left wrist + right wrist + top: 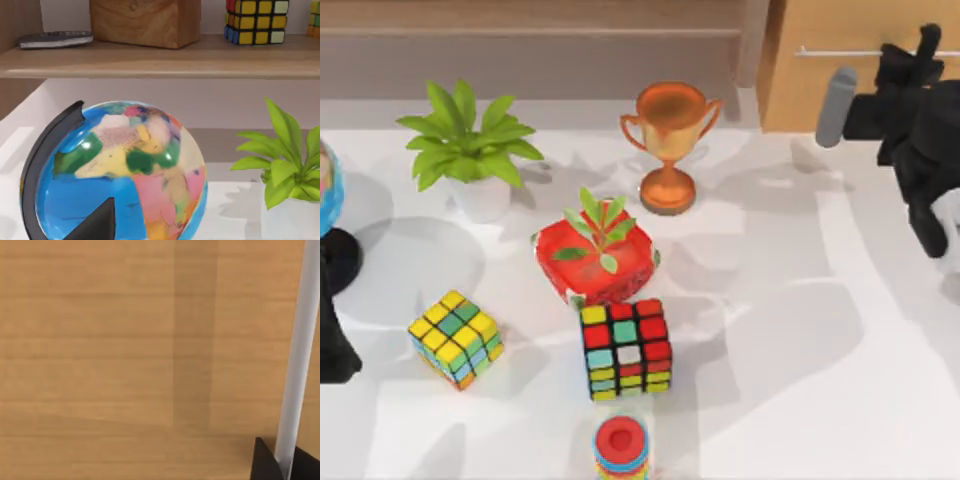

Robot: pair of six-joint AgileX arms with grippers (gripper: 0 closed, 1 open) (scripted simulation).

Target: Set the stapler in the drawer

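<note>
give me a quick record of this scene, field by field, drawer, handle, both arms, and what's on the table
drawer: tan wooden front at the table's far right, looks shut
handle: thin silver bar across the front; close to the camera in the right wrist view
right gripper: up at the handle
left arm: parked at the table's left edge, beside the globe
table items: potted plant, trophy, red pot, two puzzle cubes
</note>
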